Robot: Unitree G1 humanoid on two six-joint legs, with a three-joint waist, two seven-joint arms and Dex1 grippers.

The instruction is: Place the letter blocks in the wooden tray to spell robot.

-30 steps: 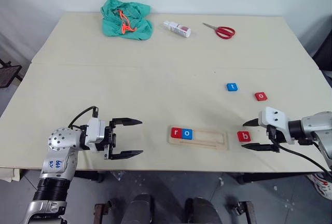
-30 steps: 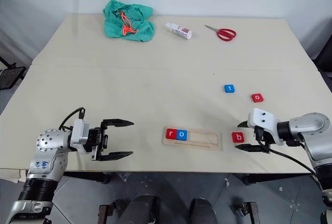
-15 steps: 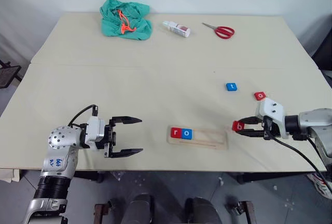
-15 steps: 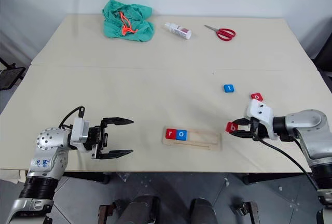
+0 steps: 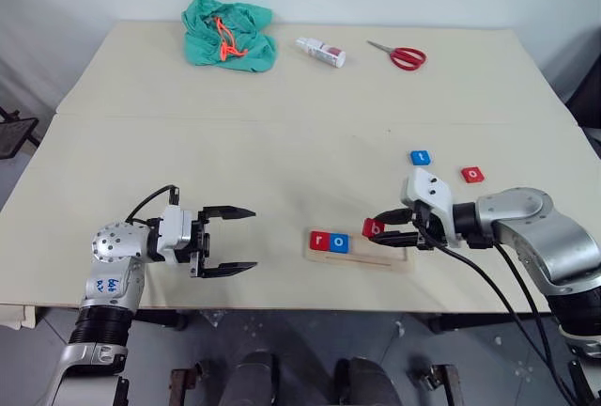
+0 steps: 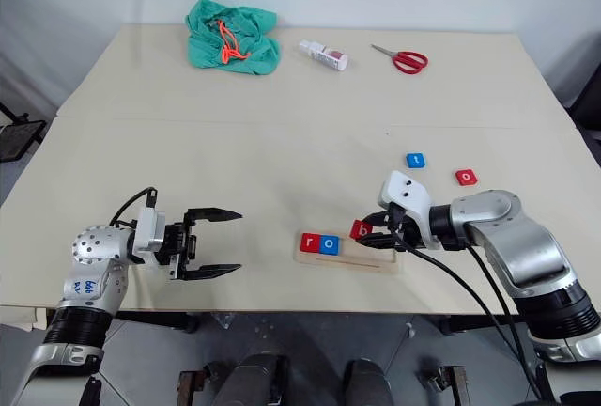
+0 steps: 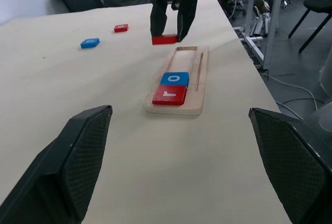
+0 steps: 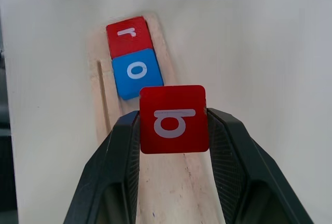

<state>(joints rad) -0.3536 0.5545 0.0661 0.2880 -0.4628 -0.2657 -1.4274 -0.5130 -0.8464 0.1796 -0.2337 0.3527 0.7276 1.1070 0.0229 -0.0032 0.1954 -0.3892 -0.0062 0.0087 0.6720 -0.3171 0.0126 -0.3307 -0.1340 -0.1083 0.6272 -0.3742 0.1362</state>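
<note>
The red b block (image 8: 174,119), clamped in the right gripper (image 5: 380,229), has been carried from just right of the wooden tray (image 5: 390,258) to over it; third slot next. Left gripper (image 5: 239,240) is held apart.

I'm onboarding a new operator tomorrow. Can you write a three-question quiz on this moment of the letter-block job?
1. True or false: the long pale wooden tray already holds a red "r" tile and a blue "o" tile.
2. Which flat square tile is the right claw shut on? A) the blue "t" tile B) the red "b" tile C) the red "o" tile
3. Fill in: the left claw is ____ and holds nothing.

Key
1. True.
2. B: the red "b" tile sits between its fingers above the tray; the blue "t" tile and red "o" tile lie on the table.
3. open
</note>
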